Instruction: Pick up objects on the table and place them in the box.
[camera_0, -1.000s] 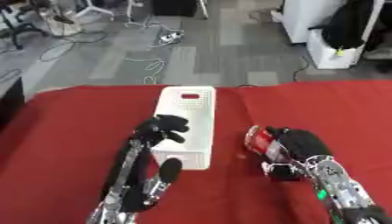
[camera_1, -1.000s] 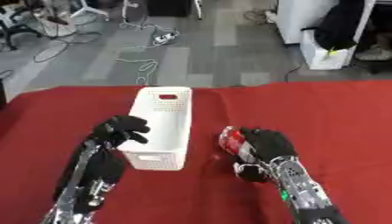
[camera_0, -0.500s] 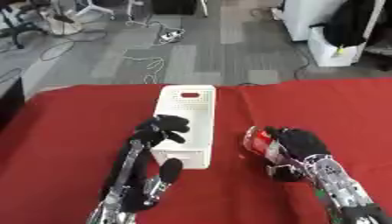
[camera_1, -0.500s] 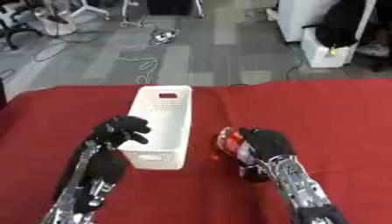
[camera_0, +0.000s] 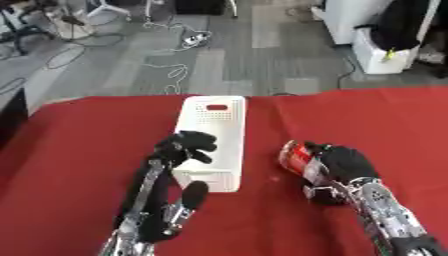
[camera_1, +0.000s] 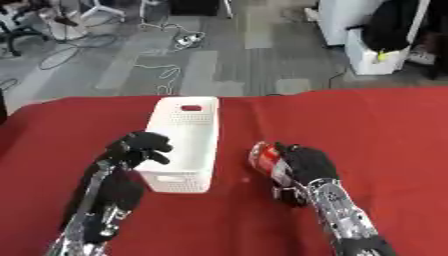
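The right hand (camera_0: 343, 162) grasps a red can (camera_0: 297, 157), fingers curled round it, just above the red table (camera_0: 79, 145). The white box (camera_0: 213, 135) lies to the can's left, near but apart, its long axis running near to far. The left hand (camera_0: 184, 146), fingers half spread and holding nothing, hovers by the box's near left corner.

Grey carpet floor (camera_0: 262, 45), loose cables (camera_0: 179, 70), power strip (camera_0: 194, 37), white cabinet (camera_0: 350, 20), red tablecloth (camera_0: 70, 150)
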